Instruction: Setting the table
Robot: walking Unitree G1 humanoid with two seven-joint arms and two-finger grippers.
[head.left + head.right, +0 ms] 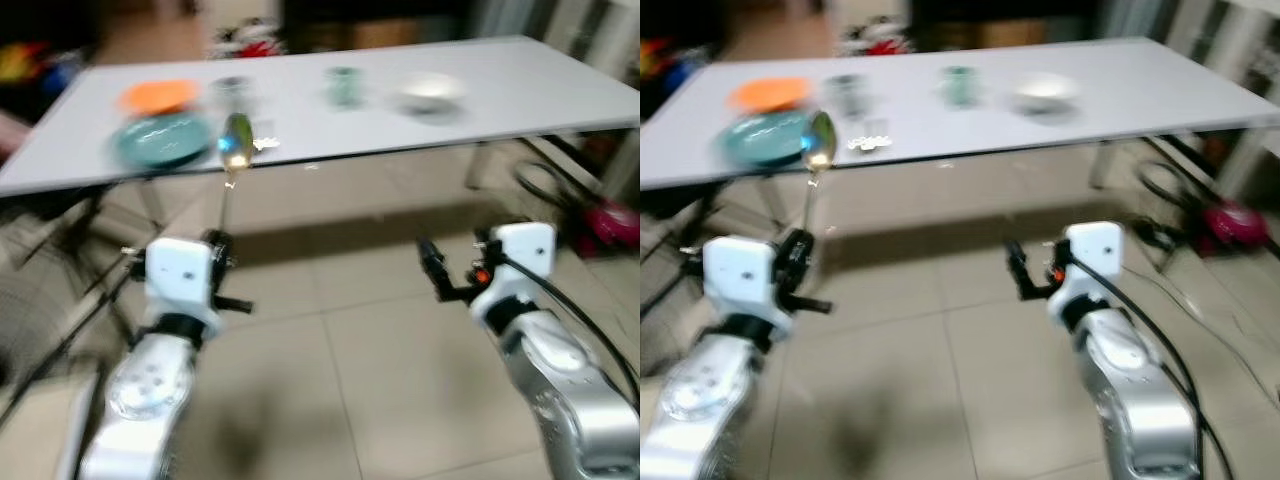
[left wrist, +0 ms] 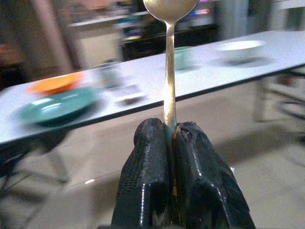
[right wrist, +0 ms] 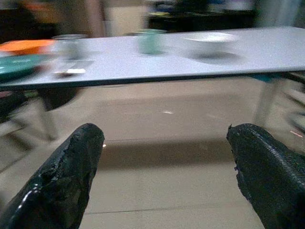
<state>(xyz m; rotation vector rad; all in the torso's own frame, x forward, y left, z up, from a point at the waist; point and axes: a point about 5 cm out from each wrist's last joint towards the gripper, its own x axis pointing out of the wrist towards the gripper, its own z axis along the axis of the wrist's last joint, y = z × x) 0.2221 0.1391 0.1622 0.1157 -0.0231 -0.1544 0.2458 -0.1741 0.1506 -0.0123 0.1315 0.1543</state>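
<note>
The left gripper (image 2: 169, 157) has its fingers clamped on the handle of a shiny metal spoon (image 1: 236, 142), bowl held upright out front, likely so it travels steadily toward the long white worktop (image 1: 520, 85). The right gripper (image 3: 164, 179) hangs spread and empty. On the worktop sit a teal plate (image 1: 160, 141), an orange plate (image 1: 158, 96), a green cup (image 1: 343, 86) and a white bowl (image 1: 430, 93) (all motion-blurred). A small object beside the teal plate is unreadable.

Polished golden metal spoon (image 2: 167, 57) with a glossy bowl, black rough-textured rubbery fingers (image 2: 147, 181) of the left gripper (image 2: 170, 138), smooth matt white tabletop (image 1: 520, 80), glossy teal round plate (image 1: 160, 142), pale beige floor tiles (image 1: 380, 350) with a soft sheen
</note>
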